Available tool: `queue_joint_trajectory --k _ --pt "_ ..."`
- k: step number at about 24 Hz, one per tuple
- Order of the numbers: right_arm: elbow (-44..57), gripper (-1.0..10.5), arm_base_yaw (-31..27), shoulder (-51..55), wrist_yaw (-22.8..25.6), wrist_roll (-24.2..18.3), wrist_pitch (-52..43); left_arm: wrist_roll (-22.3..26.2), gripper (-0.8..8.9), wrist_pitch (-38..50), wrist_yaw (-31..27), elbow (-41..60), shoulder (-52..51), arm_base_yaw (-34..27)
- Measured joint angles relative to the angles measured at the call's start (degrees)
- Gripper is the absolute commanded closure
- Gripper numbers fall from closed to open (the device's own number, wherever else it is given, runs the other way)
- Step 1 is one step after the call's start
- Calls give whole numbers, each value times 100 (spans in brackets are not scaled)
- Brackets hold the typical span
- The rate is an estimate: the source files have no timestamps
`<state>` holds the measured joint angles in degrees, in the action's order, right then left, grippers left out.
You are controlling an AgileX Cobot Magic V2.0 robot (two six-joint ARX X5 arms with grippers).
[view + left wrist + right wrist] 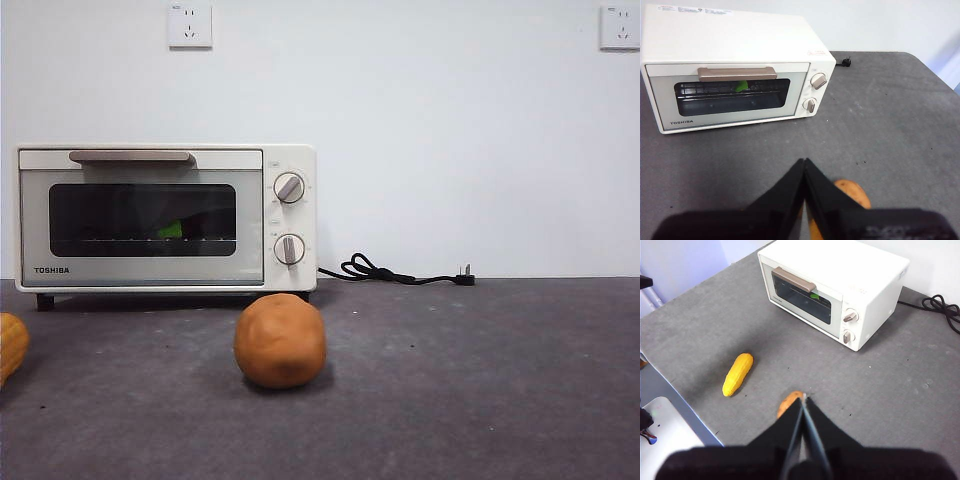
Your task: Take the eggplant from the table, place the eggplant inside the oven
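Observation:
The cream-white oven [165,215] stands at the back left of the dark grey table [480,380] with its glass door closed. Through the window only a bright green bit of the eggplant [170,230] shows on the wire rack; its purple body is lost in the dark interior. That green cap also shows behind the glass in the left wrist view [741,86] and the right wrist view [813,296]. My left gripper [804,162] hangs shut and empty above the table in front of the oven [735,70]. My right gripper [803,399] is likewise shut and empty, high and farther back. Neither arm appears in the front view.
A round orange-brown lump [280,340] sits in front of the oven's knobs, far below both grippers' tips [852,192] [789,404]. A yellow elongated vegetable [738,374] lies to the left, at the frame edge [10,345]. A black power cord [400,272] trails right of the oven.

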<state>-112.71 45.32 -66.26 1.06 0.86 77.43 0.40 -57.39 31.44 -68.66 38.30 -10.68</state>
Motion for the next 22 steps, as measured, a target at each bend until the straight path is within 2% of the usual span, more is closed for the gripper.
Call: queue_joint_trajectory --k 9,15,22 --pt "0 946 0 -39 0 0 2 -2 818 -70 35 0 37 0" --pt "0 946 0 -42 2 0 0 -214 817 -87 654 0 48 0" --pt "0 946 0 -42 2 0 0 -138 817 4 717 0 48 2"
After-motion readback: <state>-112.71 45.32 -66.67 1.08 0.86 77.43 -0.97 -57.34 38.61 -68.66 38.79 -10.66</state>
